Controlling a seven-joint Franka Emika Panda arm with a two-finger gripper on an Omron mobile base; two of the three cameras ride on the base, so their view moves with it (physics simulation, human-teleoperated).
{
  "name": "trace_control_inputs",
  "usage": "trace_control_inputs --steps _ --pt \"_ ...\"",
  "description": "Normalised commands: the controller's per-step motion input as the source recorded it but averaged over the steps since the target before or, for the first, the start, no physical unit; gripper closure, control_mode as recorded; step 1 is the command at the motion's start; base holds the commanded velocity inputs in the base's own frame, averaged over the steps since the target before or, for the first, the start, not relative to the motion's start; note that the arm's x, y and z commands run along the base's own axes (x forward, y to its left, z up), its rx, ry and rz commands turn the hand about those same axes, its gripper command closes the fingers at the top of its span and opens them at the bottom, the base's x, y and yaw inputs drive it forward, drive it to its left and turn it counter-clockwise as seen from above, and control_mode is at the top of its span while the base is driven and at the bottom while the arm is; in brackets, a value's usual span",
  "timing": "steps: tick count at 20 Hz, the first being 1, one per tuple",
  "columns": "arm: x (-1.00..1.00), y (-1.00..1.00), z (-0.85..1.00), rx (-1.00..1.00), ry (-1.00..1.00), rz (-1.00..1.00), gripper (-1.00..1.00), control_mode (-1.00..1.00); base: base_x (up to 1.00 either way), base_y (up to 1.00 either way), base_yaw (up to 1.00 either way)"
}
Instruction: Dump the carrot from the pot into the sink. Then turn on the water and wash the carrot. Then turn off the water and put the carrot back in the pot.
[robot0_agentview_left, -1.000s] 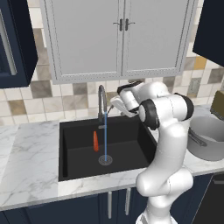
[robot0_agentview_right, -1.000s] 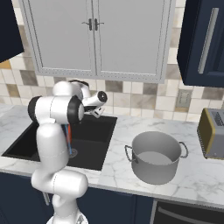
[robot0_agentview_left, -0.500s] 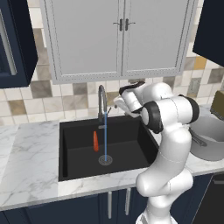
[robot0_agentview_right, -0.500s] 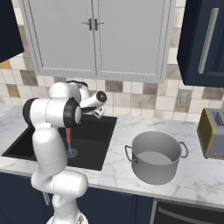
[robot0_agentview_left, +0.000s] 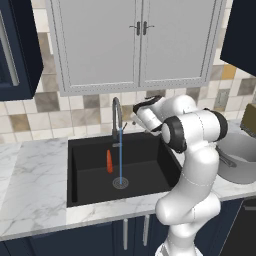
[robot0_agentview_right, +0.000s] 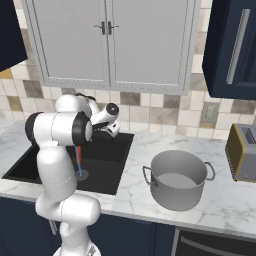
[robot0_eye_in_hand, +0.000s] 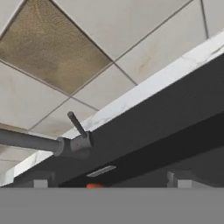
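Note:
The carrot (robot0_agentview_left: 109, 161) lies in the black sink (robot0_agentview_left: 85, 172), just left of a thin blue stream of water (robot0_agentview_left: 120, 165) that falls from the arched faucet (robot0_agentview_left: 116, 117) onto the drain (robot0_agentview_left: 120, 182). My gripper (robot0_agentview_left: 136, 116) hovers open behind the basin, right beside the faucet and holding nothing. In the hand view the gripper (robot0_eye_in_hand: 109, 181) faces the faucet's small lever (robot0_eye_in_hand: 76, 124) and base (robot0_eye_in_hand: 75, 146), and an orange tip of the carrot (robot0_eye_in_hand: 94, 186) peeks out low down. The grey pot (robot0_agentview_right: 179, 179) stands on the counter right of the sink (robot0_agentview_right: 107, 155).
A toaster (robot0_agentview_right: 242, 150) sits at the counter's far right. The tiled wall (robot0_eye_in_hand: 109, 48) rises close behind the faucet, with grey cabinets (robot0_agentview_left: 137, 45) overhead. White marble counter (robot0_agentview_left: 30, 200) rims the basin on the left and front.
My hand has stayed beside the faucet while the arm's elbow shifted slightly. The water stream and the carrot look the same throughout.

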Motion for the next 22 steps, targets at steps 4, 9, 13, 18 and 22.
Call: trace_control_inputs --steps 4,9,13,18,22 --pt "0.09 0.00 0.00 0.00 0.10 -0.02 -1.00 -1.00 0.00 0.00 0.00" --pt "0.09 0.00 -0.03 0.00 0.12 0.00 -1.00 -1.00 0.00 0.00 0.00" --pt "0.12 0.00 -0.12 -0.03 0.12 0.00 -1.00 -1.00 0.00 0.00 0.00" --pt "0.04 0.00 -0.25 -0.08 0.09 0.00 -1.00 -1.00 0.00 0.00 0.00" --pt "0.00 0.02 -0.24 -0.10 0.06 0.00 -1.00 -1.00 0.00 0.00 0.00"
